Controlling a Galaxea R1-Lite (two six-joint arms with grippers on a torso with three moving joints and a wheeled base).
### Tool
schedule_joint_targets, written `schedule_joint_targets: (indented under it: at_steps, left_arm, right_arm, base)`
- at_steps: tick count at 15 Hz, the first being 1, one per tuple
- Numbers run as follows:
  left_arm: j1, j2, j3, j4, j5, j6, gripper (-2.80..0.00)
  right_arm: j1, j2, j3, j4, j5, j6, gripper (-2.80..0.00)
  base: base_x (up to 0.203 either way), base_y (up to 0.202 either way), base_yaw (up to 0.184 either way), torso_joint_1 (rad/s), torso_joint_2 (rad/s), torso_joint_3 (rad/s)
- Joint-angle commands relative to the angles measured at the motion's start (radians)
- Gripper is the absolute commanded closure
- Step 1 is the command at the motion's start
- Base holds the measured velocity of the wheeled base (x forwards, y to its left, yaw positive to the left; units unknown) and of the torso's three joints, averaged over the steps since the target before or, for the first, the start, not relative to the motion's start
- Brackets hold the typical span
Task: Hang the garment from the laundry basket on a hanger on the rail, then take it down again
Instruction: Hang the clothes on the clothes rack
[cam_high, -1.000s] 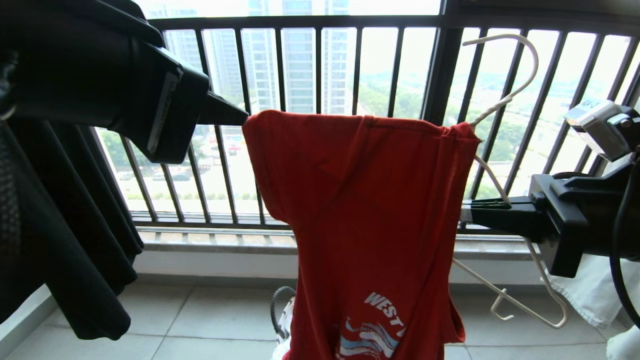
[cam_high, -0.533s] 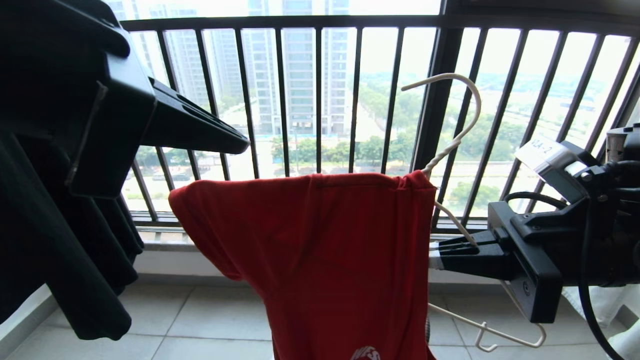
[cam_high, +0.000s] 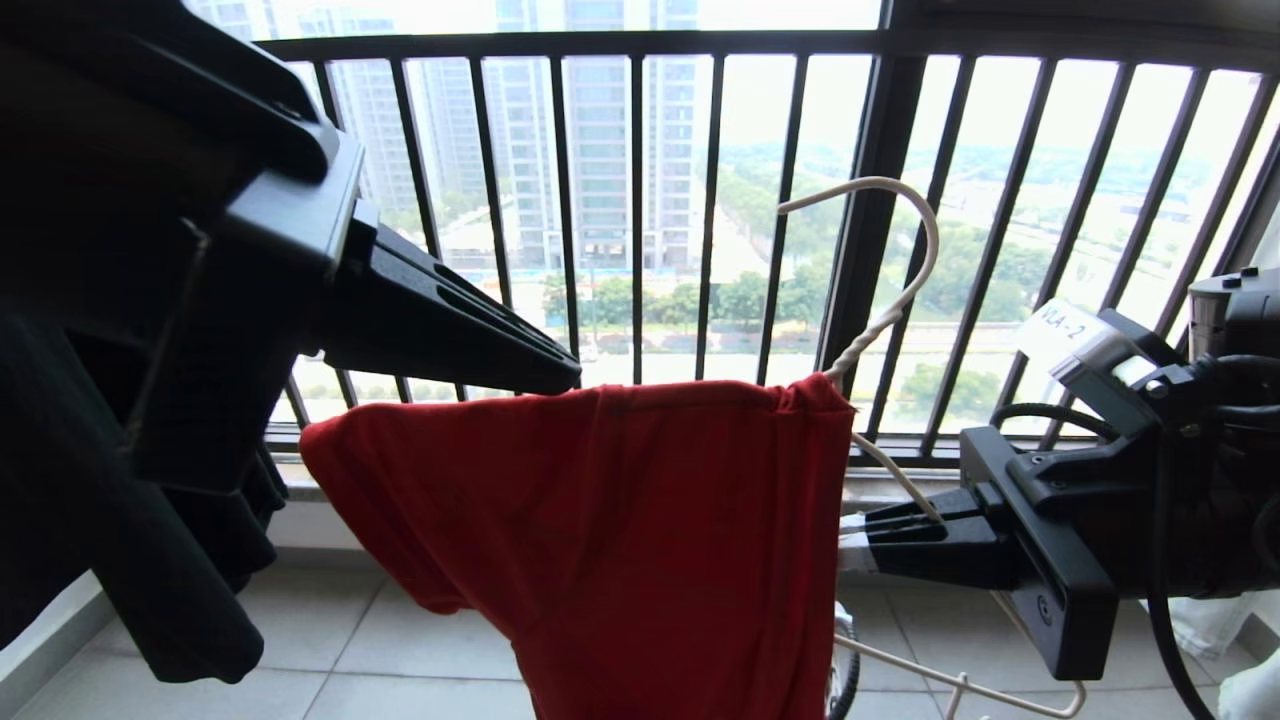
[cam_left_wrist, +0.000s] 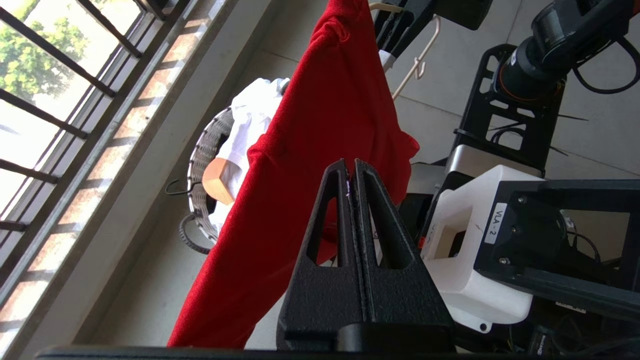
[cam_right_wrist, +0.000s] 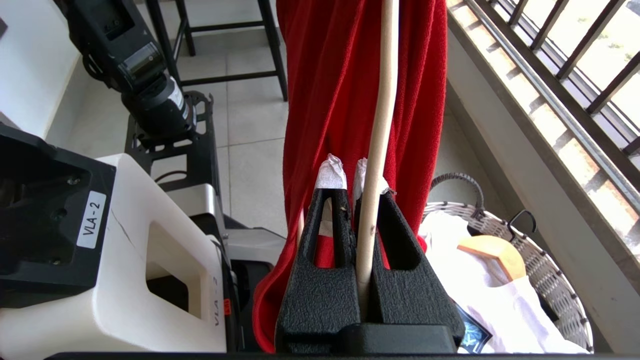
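Observation:
The red garment (cam_high: 650, 520) hangs from one arm of the cream wire hanger (cam_high: 925, 240); the hanger's other arm is bare. My right gripper (cam_high: 850, 528) is shut on that bare arm, just right of the cloth. In the right wrist view the wire (cam_right_wrist: 380, 100) runs between my right gripper's (cam_right_wrist: 350, 172) taped tips, with the garment (cam_right_wrist: 330, 75) behind. My left gripper (cam_high: 572, 378) is shut with nothing in it, its tips just above the garment's top edge. In the left wrist view, my left gripper (cam_left_wrist: 350, 162) stands in front of the garment (cam_left_wrist: 310, 150). The laundry basket (cam_right_wrist: 545, 260) sits on the floor below. The rail is out of view.
A black railing (cam_high: 880, 200) of vertical bars runs close behind. A black garment (cam_high: 150, 600) hangs at the left. The basket (cam_left_wrist: 200, 155) holds white cloth (cam_right_wrist: 480, 300) and a wooden hanger (cam_right_wrist: 492, 250). My white and black base (cam_right_wrist: 150, 280) stands beside the basket.
The hanger, the garment and my right gripper have come down and leftward. The garment's shoulder, earlier at my left gripper's tip, now hangs apart from it. The left gripper turned to point down-right.

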Motion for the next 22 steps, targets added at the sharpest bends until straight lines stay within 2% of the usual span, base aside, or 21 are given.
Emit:
schedule_joint_targets:
  at_steps: [1,5,9,11,12,14,15,16,20,22]
  left_arm:
    - [0.023,0.011,0.006,0.007,-0.09,0.002,0.0]
    - [0.037,0.044,0.014,-0.015,-0.109,0.0,0.0]
    - [0.04,0.097,0.017,-0.142,-0.119,-0.017,0.0]
    - [0.043,0.108,0.03,-0.145,-0.12,-0.015,0.0]
    - [0.043,0.111,0.026,-0.146,-0.12,-0.018,-2.8]
    - [0.048,0.117,0.031,-0.14,-0.122,0.001,-2.8]
    - [0.05,0.122,0.033,-0.14,-0.121,0.05,-2.8]
    - [0.051,0.135,0.024,-0.143,-0.122,0.071,-2.8]
    - [0.058,0.187,0.001,-0.148,-0.124,0.072,-2.8]
    - [0.059,0.204,0.003,-0.148,-0.146,0.07,-2.8]
  right_arm:
    - [0.0,0.001,0.005,-0.002,0.005,-0.012,0.0]
    - [-0.003,0.007,0.008,-0.004,0.014,-0.024,0.0]
    - [-0.018,0.009,0.006,-0.005,0.014,-0.024,0.0]
    - [-0.031,0.012,0.003,-0.005,0.014,-0.023,0.0]
    - [-0.039,0.012,0.001,-0.005,0.014,-0.023,0.0]
    - [-0.04,0.012,0.0,-0.005,0.014,-0.023,0.0]
    - [-0.04,0.012,0.0,-0.005,0.014,-0.023,0.0]
    - [-0.041,0.012,0.001,-0.005,0.014,-0.023,0.0]
    - [-0.047,0.006,0.001,-0.005,0.016,-0.023,0.0]
    - [-0.05,0.006,0.001,-0.007,0.014,-0.021,0.0]
  base:
    - [0.0,0.0,0.0,0.0,0.0,0.0]
    - [0.0,0.0,0.0,0.0,0.0,0.0]
    - [0.0,0.0,0.0,0.0,0.0,0.0]
    - [0.0,0.0,0.0,0.0,0.0,0.0]
    - [0.0,0.0,0.0,0.0,0.0,0.0]
    - [0.0,0.0,0.0,0.0,0.0,0.0]
    - [0.0,0.0,0.0,0.0,0.0,0.0]
    - [0.0,0.0,0.0,0.0,0.0,0.0]
    - [0.0,0.0,0.0,0.0,0.0,0.0]
    - [0.0,0.0,0.0,0.0,0.0,0.0]
